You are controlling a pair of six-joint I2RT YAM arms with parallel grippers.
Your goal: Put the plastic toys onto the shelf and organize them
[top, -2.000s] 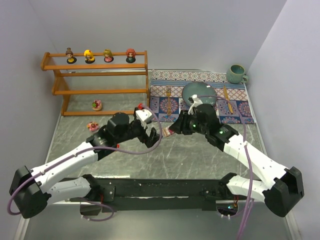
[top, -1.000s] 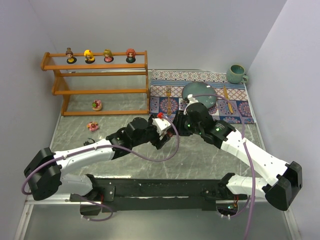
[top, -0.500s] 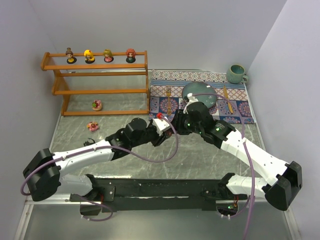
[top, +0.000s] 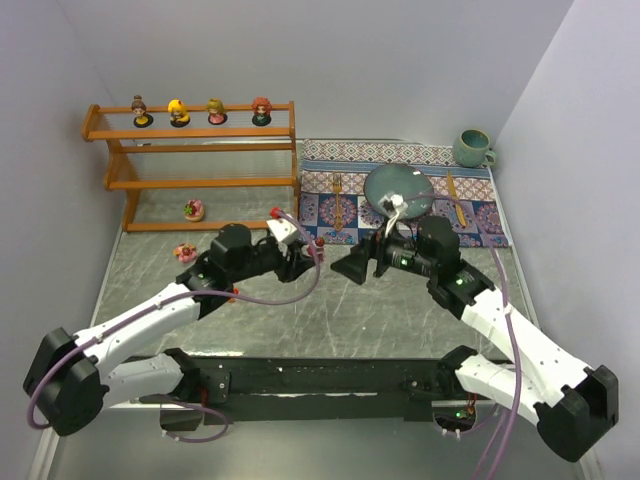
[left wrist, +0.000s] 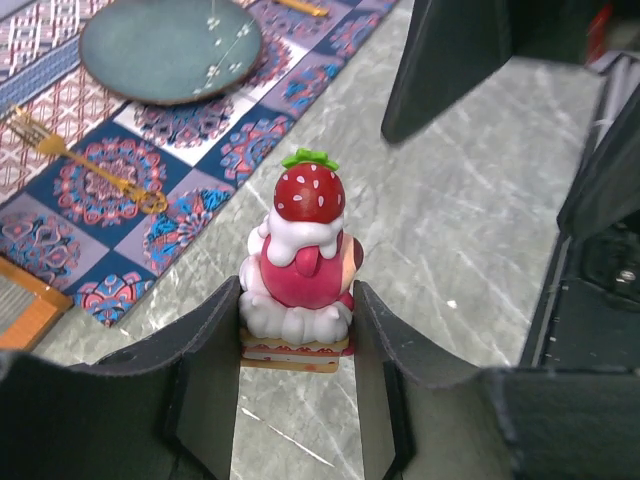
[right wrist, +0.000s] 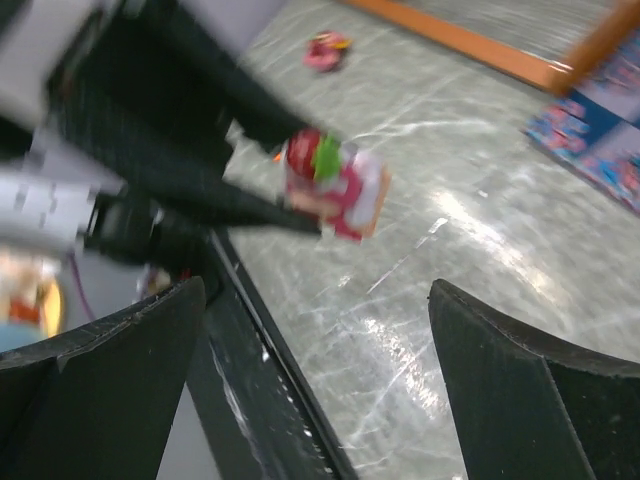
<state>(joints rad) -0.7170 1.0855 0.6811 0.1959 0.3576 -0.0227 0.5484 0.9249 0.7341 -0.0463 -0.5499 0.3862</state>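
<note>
Grey marble counter [top: 400, 310], shelf [top: 190, 183] far left. Mid-counter, the left fingers [left wrist: 205, 350] pinch the strawberry toy [left wrist: 300, 260] by its base, probably so it lands standing; the right fingers [right wrist: 520, 370] gape apart, empty.

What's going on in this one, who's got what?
The left pincer is shut on a strawberry-topped toy, holding it upright above the table near the placemat. The right pincer is open and empty, facing it from close by. On the shelf, four dolls stand in a row on the top tier. A pink toy sits low by the bottom tier, and a second pink toy lies on the table in front.
</note>
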